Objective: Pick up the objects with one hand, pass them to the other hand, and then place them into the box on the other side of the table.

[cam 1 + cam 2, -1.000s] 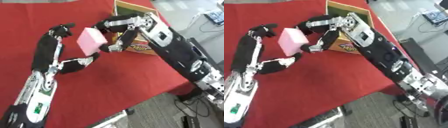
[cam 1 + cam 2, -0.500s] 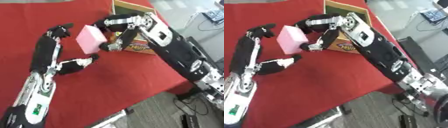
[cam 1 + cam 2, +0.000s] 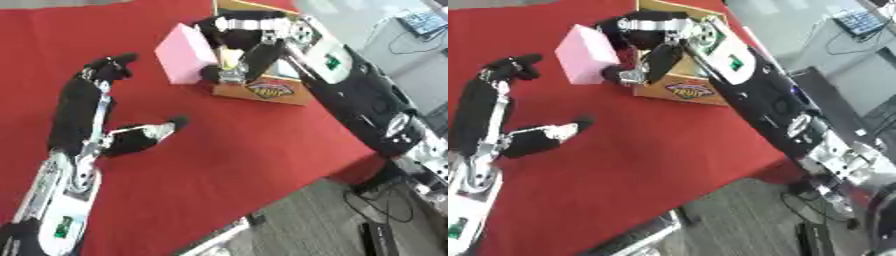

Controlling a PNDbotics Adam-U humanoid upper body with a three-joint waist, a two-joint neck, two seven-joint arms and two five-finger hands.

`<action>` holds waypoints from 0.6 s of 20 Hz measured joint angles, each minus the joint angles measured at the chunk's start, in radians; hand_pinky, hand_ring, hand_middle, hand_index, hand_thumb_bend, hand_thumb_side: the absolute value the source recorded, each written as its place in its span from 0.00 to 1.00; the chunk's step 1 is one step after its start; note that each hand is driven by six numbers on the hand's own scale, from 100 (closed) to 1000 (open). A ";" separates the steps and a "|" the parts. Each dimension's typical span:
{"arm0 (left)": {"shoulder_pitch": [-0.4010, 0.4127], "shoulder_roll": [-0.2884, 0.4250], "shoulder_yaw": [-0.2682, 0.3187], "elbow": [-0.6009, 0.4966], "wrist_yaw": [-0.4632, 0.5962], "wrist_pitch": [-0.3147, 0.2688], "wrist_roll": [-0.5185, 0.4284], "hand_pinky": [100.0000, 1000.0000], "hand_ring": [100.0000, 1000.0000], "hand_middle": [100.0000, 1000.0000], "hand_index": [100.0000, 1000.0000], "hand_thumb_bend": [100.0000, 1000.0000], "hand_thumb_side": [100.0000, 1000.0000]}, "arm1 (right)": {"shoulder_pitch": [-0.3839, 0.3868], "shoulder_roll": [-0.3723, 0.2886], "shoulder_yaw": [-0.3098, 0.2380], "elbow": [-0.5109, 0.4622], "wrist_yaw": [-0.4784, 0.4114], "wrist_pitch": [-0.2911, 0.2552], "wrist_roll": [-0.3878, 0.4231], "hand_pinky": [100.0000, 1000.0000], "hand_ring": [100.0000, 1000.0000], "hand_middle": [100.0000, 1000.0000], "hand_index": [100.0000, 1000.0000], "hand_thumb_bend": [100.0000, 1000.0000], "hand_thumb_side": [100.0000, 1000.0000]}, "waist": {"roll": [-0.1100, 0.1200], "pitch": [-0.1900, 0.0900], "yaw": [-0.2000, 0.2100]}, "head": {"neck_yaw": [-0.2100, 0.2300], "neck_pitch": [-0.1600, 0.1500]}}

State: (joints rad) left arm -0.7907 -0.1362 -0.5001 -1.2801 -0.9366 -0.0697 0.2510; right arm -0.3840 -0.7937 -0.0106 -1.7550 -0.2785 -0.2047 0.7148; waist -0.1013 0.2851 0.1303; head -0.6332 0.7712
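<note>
Left eye view: right hand (image 3: pixel 234 50) curled around a pink block (image 3: pixel 185 52), thumb below and fingers over the top edge, carrying it above the red table (image 3: pixel 236 150) just beside the near wall of the cardboard box (image 3: pixel 262 90). Left hand (image 3: pixel 103 107) apart from the block, fingers spread and relaxed, gripping nothing, thumb pointing toward the middle of the table. Handover apparently done; remaining step likely the drop into the box on the right side. Block not yet over the opening, sitting just left of the box's left wall and overlapping its corner as seen from the head. To finish cleanly: lift enough for the lower corner to clear the rim, swing the wrist rightward and away until the whole block hangs inside the walls, then lower before letting go. Better to keep the block level, since a tilted face could catch the rim and tip outward onto the cloth. Worth holding the left arm clear, out of the sweep. Inside of the box mostly hidden behind the right forearm, so free room in there hard to judge.
</note>
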 measured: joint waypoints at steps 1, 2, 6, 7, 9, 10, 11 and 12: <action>0.001 0.005 -0.002 -0.008 -0.001 0.001 -0.003 0.72 0.59 0.53 0.82 0.80 0.50 | 0.002 -0.005 -0.004 0.000 -0.008 0.002 -0.006 0.77 0.88 0.35 0.53 0.00 0.22 | 0.001 0.000 0.000 | -0.002 0.000; 0.001 0.009 -0.003 -0.014 -0.002 0.003 -0.005 0.72 0.59 0.53 0.82 0.80 0.50 | 0.003 -0.007 -0.008 0.000 -0.015 0.004 -0.011 0.77 0.88 0.35 0.53 0.00 0.22 | 0.001 0.000 0.000 | -0.003 0.000; 0.023 0.034 -0.002 -0.039 -0.011 0.013 -0.017 0.73 0.62 0.56 0.82 0.79 0.50 | 0.016 -0.024 -0.033 0.018 -0.038 0.018 -0.031 0.77 0.89 0.35 0.54 0.00 0.33 | 0.029 -0.002 0.002 | -0.025 0.000; 0.034 0.050 -0.002 -0.052 -0.015 0.017 -0.022 0.74 0.63 0.56 0.82 0.79 0.51 | 0.022 -0.034 -0.049 0.032 -0.049 0.022 -0.042 0.77 0.89 0.35 0.54 0.00 0.35 | 0.048 -0.003 0.001 | -0.035 0.000; 0.051 0.086 -0.002 -0.083 -0.016 0.031 -0.038 0.74 0.64 0.57 0.82 0.78 0.53 | 0.039 -0.056 -0.088 0.062 -0.073 0.030 -0.066 0.77 0.89 0.35 0.54 0.00 0.36 | 0.071 -0.006 0.001 | -0.052 0.000; 0.061 0.108 -0.002 -0.101 -0.015 0.040 -0.050 0.74 0.64 0.58 0.82 0.78 0.54 | 0.047 -0.067 -0.109 0.075 -0.088 0.036 -0.081 0.77 0.90 0.35 0.54 0.00 0.36 | 0.073 -0.006 0.002 | -0.060 0.000; 0.071 0.131 -0.001 -0.120 -0.013 0.049 -0.062 0.75 0.64 0.58 0.82 0.78 0.54 | 0.053 -0.079 -0.127 0.086 -0.102 0.041 -0.095 0.77 0.90 0.36 0.54 0.00 0.36 | 0.076 -0.007 0.007 | -0.066 0.000; 0.082 0.155 0.000 -0.137 -0.008 0.059 -0.075 0.75 0.65 0.58 0.82 0.78 0.56 | 0.058 -0.090 -0.144 0.097 -0.116 0.047 -0.110 0.77 0.90 0.35 0.54 0.00 0.37 | 0.082 -0.007 0.011 | -0.071 0.000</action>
State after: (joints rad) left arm -0.7091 0.0186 -0.5005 -1.4176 -0.9444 -0.0109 0.1756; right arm -0.3259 -0.8840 -0.1543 -1.6580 -0.3945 -0.1575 0.6051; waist -0.0196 0.2782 0.1412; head -0.7043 0.7713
